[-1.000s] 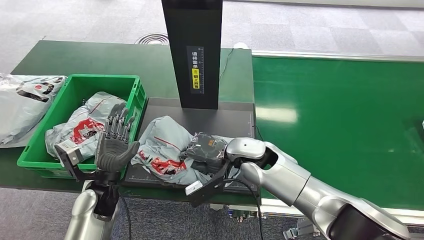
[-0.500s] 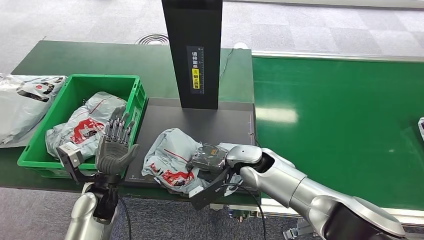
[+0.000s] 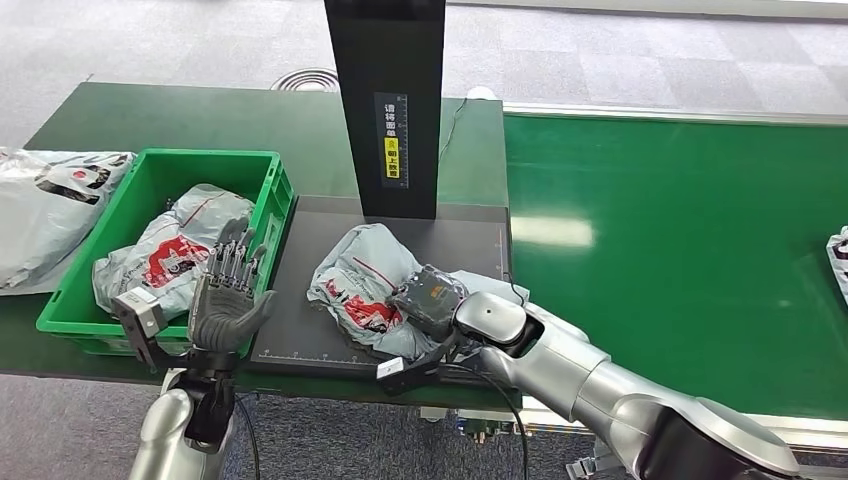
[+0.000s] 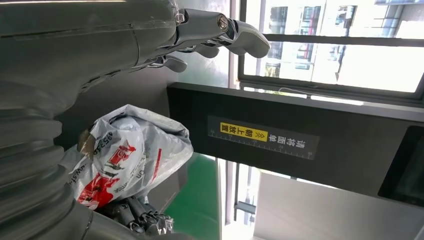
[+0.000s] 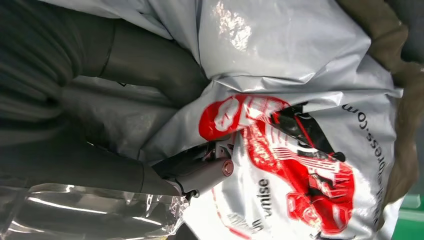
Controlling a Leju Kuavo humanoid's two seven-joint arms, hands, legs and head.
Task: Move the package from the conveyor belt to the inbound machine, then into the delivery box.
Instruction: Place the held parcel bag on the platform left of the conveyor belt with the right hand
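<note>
Package: crumpled grey plastic mailer bag (image 3: 368, 282) with red and black print, glossy and creased, lying on the matte black platform (image 3: 300, 310) of the inbound machine, in front of its upright column.
Right hand: dark grey hand (image 3: 428, 298) clamped on the near right part of the bag, fingers (image 5: 200, 172) pressed into the wrinkled film (seen close up from the right wrist, thumb buried in the folds).
Left hand: dark hand (image 3: 228, 300) raised with palm upright and fingers spread, holding nothing, hovering at the platform's left edge, just beside the green crate; apart from the bag.
Inbound machine: tall flat black column (image 3: 385, 100) bearing a narrow vertical label with a yellow patch and ruler marks.
Delivery box: green moulded plastic crate (image 3: 275, 190) with ribbed walls, left of the platform, holding another grey printed mailer (image 3: 165, 250).
Conveyor belt: smooth green surface (image 3: 680, 250) to the right, with a faint glare patch.
Spare mailer: flat grey bag (image 3: 45, 205) on the green table left of the crate.
</note>
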